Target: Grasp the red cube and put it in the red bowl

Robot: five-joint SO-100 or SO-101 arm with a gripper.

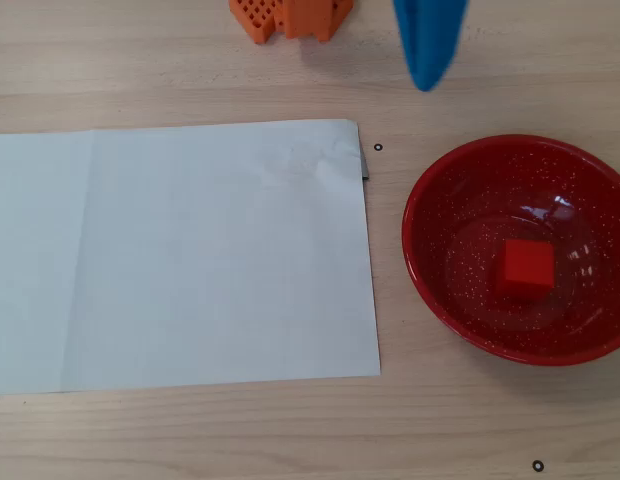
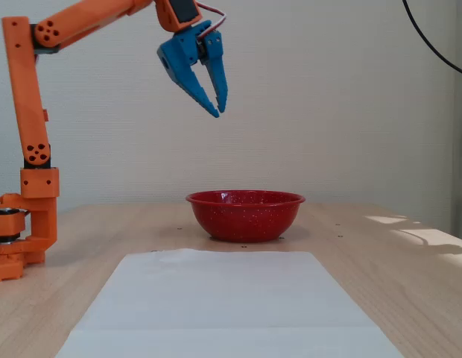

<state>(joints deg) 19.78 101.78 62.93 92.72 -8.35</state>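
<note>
Fingers (image 2: 213, 86) of the blue gripper (image 2: 217, 111) are nearly closed, tips almost touching, holding nothing, high above the table (image 2: 410, 261). Inside the red bowl (image 1: 430, 260) lies the red cube (image 1: 526, 266), so the task looks finished; only parking the arm seems left.
</note>
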